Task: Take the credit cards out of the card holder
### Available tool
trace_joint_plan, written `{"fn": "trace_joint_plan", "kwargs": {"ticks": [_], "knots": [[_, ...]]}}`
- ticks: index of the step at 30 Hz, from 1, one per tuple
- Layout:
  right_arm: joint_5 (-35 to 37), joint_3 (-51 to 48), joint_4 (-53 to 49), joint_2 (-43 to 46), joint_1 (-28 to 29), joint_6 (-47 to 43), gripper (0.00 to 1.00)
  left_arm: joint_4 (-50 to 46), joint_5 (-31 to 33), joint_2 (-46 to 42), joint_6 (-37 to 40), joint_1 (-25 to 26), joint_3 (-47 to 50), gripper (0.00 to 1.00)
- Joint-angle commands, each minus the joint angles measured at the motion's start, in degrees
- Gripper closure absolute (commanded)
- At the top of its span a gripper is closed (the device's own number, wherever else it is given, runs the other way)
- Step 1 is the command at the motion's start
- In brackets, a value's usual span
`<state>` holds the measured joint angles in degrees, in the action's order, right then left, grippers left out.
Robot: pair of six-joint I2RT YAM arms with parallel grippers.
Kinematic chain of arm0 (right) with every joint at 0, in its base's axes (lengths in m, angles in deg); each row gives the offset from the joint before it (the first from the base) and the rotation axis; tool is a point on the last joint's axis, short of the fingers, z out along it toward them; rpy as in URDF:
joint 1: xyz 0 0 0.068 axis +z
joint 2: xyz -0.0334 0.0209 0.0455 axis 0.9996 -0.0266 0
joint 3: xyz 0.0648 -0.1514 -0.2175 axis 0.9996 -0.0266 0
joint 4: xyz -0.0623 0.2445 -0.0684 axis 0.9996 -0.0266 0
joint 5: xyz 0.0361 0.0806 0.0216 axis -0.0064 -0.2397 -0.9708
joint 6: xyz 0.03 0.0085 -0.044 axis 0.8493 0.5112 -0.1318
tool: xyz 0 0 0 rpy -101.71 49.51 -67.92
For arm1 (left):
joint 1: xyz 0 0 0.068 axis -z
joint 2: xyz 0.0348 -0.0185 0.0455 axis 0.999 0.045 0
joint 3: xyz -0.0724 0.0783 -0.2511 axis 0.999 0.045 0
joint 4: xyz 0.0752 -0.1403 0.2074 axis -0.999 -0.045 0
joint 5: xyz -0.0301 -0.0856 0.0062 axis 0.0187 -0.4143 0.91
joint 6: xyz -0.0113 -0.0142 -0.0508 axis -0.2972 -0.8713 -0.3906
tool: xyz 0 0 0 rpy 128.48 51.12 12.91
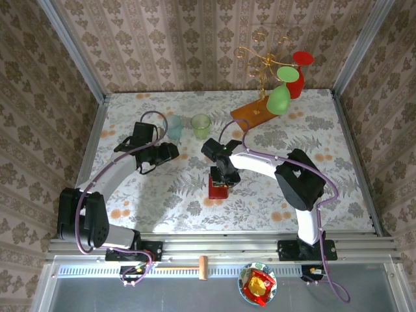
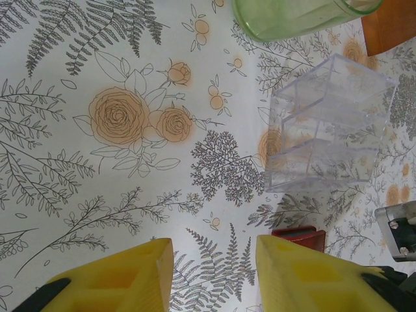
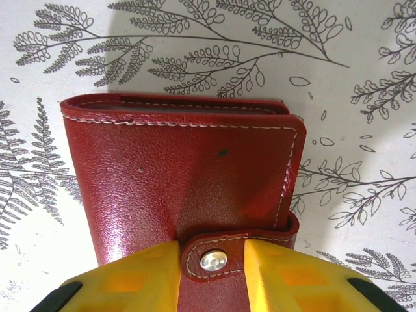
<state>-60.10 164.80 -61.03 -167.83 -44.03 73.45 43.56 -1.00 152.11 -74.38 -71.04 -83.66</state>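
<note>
Open bench (image 1: 162, 195): bare between left arm (image 1: 110, 175) and card holder (image 1: 219, 185), also along the near edge. Obstacles, rear centre: clear box (image 2: 325, 123) and green cup (image 1: 201, 125), side by side. Rear right: wooden board (image 1: 250, 114) carrying wire stand (image 1: 260, 65).

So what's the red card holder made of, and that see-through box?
The card holder looks like leather or an imitation: grained, slightly shiny, pale stitching, a metal-looking snap. The clear box seems hard plastic; the tablecloth pattern shows through it.
</note>
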Motion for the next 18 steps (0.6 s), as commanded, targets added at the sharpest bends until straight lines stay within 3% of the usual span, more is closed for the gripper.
{"fn": "trace_joint_plan", "kwargs": {"ticks": [1, 18], "knots": [[-1.0, 0.2, -0.6, -2.6, -0.1, 1.2, 0.68, 0.2, -1.0, 0.6, 0.9, -0.4, 0.2, 0.61], [-4.2, -6.7, 7.0, 1.5, -1.9, 2.6, 0.89, 0.2, -0.7, 2.1, -1.1, 2.0, -1.1, 0.61]]}}
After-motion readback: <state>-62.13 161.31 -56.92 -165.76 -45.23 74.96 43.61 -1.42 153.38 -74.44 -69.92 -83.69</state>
